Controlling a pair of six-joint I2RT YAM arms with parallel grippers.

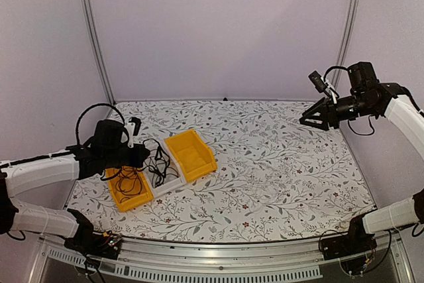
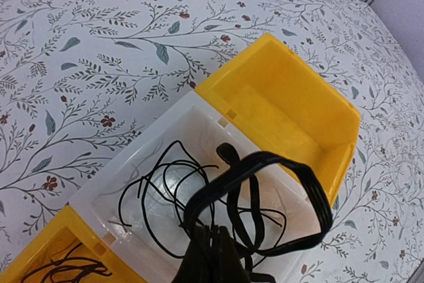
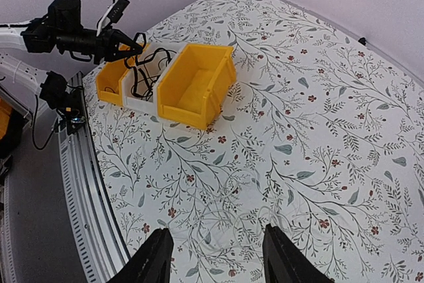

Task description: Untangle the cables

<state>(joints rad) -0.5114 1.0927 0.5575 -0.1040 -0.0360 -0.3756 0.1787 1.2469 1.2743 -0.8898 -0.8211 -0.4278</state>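
The left yellow bin (image 1: 136,203) holds loose black cables (image 2: 66,271). Next to it, the left gripper (image 2: 213,253) is clamped on a looped black cable (image 2: 262,159) above the white bin (image 2: 192,124), where more cables lie. The right yellow bin (image 2: 285,97) touches the white one. Far right, the right gripper (image 3: 218,256) hangs raised, jaws apart, holding nothing.

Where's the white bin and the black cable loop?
white bin (image 2: 192,127): left wrist view, bare inner wall.
black cable loop (image 2: 318,203): left wrist view, its right bend.
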